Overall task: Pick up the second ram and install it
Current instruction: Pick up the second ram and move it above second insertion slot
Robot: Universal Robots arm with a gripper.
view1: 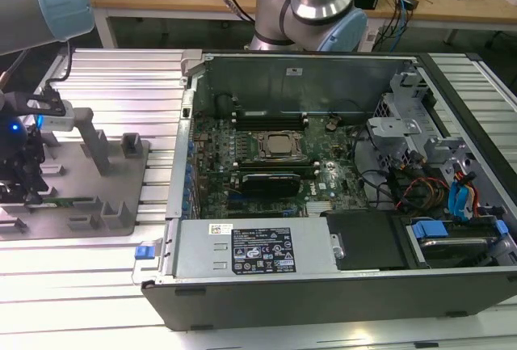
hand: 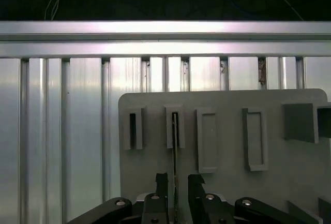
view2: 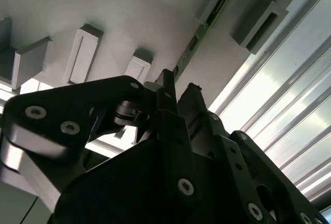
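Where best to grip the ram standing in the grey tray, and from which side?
Pinch the ram across its two flat faces on the bare span clear of the tray slot, coming down onto its top edge: it stands on edge. The open tool straddles it that way.

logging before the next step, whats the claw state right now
Claw: open, fingertips either side of the second ram standing on edge in the grey tray, not clamped on it.

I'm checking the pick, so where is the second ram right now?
The second ram stands on edge in the grey holder tray at the exterior view's left; in the first wrist view it stands inside the open gripper.
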